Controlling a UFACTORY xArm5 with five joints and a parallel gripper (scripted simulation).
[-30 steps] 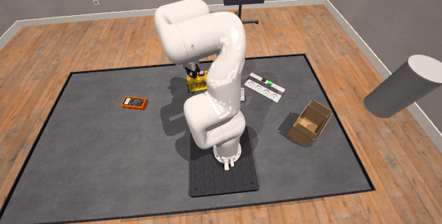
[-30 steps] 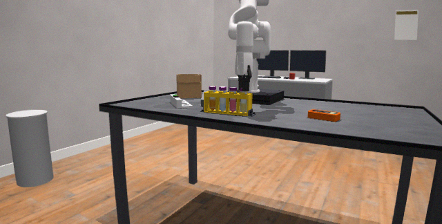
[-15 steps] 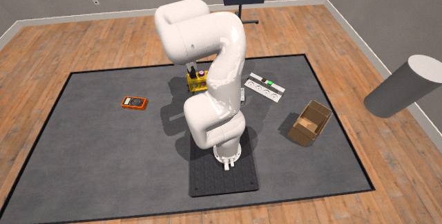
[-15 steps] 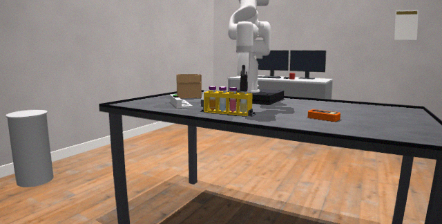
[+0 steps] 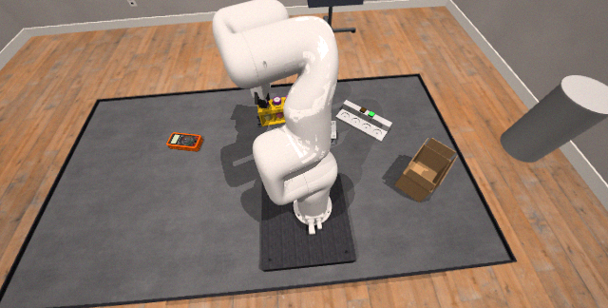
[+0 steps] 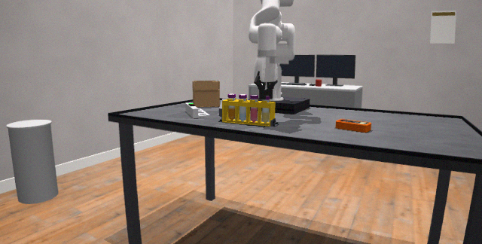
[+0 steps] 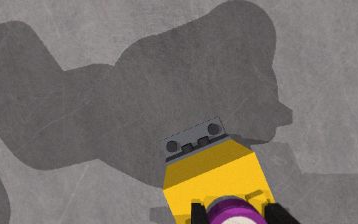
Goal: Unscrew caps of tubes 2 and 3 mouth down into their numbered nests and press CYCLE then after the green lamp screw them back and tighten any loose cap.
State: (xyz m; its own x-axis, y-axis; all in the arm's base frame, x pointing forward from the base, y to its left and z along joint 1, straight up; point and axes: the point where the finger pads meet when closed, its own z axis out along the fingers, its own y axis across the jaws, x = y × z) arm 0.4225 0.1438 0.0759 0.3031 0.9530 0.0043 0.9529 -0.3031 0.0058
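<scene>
The yellow tube rack (image 5: 272, 112) stands on the table just beyond the arm; it also shows in the exterior view (image 6: 248, 112) and the wrist view (image 7: 215, 175). All of its tubes carry purple caps (image 6: 242, 96). My gripper (image 7: 235, 214) points straight down over the rack's left end as seen from the base. It is shut on the purple cap of tube 1 (image 7: 232, 212), which sits on its tube. In the exterior view the gripper (image 6: 266, 87) stands on the rightmost tube. The white cap tray (image 5: 364, 120) lies to the right, with its nests empty and its green lamp (image 5: 371, 114) lit.
An orange multimeter (image 5: 184, 141) lies left of the rack. An open cardboard box (image 5: 426, 169) stands upright right of the arm's base. A grey cylinder (image 5: 551, 118) stands on the floor beyond the table's right edge. The arm hides most of the key housing.
</scene>
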